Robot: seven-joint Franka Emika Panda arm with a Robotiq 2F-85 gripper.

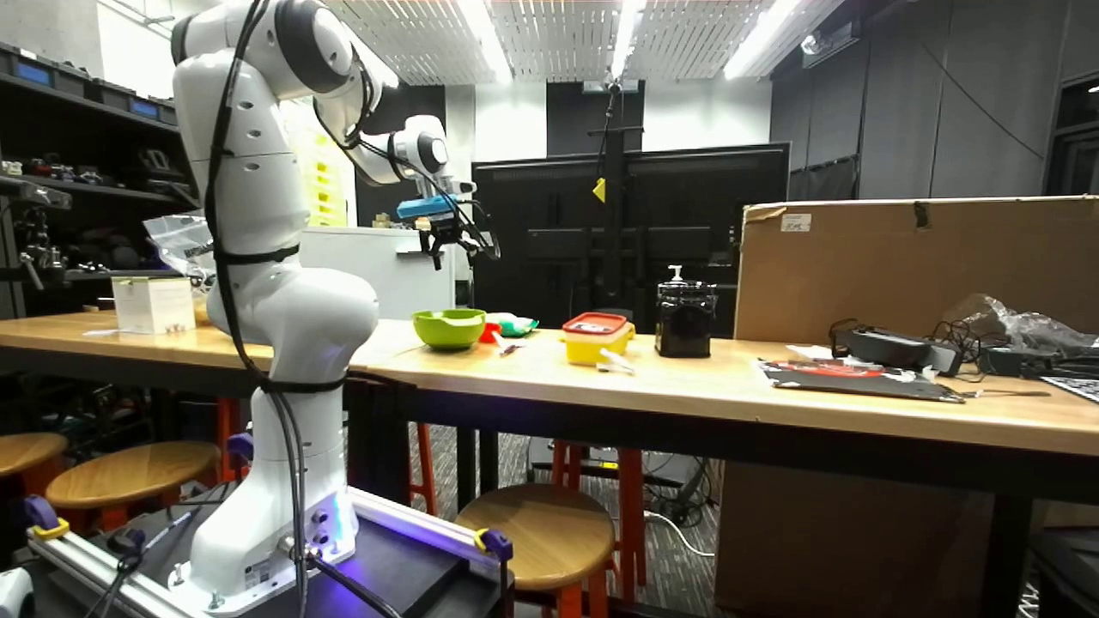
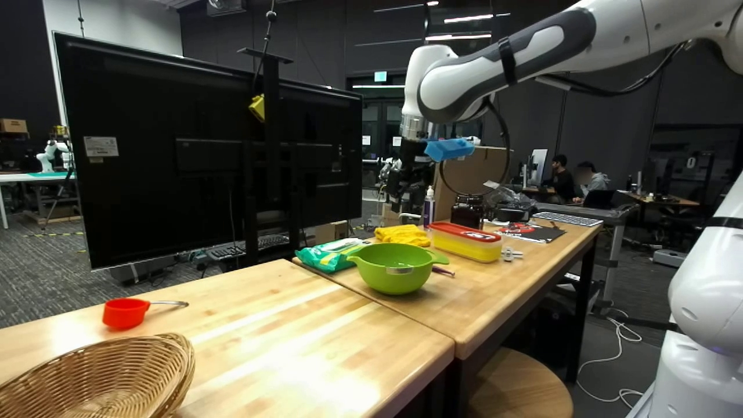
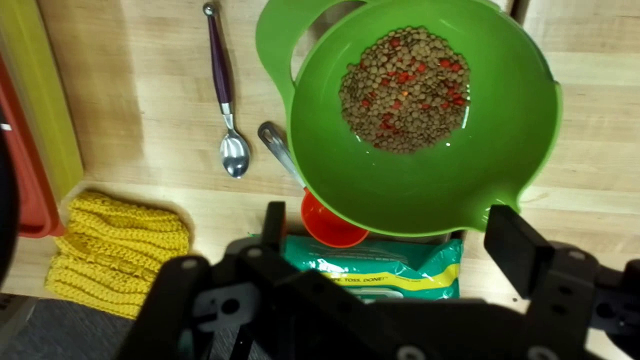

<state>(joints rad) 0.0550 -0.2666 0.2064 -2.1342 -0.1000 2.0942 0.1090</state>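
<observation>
Green bowl [image 3: 425, 195] beneath a widely spread gripper [image 3: 390, 230]

The bowl stands on a wooden table [image 2: 453, 302], near the seam where two tabletops meet. In both exterior views the gripper hangs above it, pointing down and well apart from it. In the wrist view most of the bowl lies beyond the fingertips; its rim crosses the gap between them, and its spout shows just beside the finger at the right of that view. The jaws stand far apart, with only the scene below visible between them.

Inside the bowl, small brown pieces [image 3: 410, 95] mixed with red ones lie in one heap. A red measuring cup [image 3: 332, 227] shows partly under the rim, next to a purple-handled spoon [image 3: 222, 85]. The gripper partly covers a green and yellow packet [image 3: 400, 267]. Farther out lie a yellow knitted cloth [image 3: 120, 250] and a red-lidded yellow container [image 3: 50, 110]. In an exterior view, a wicker basket [image 2: 139, 354] stands on the adjoining tabletop.
</observation>
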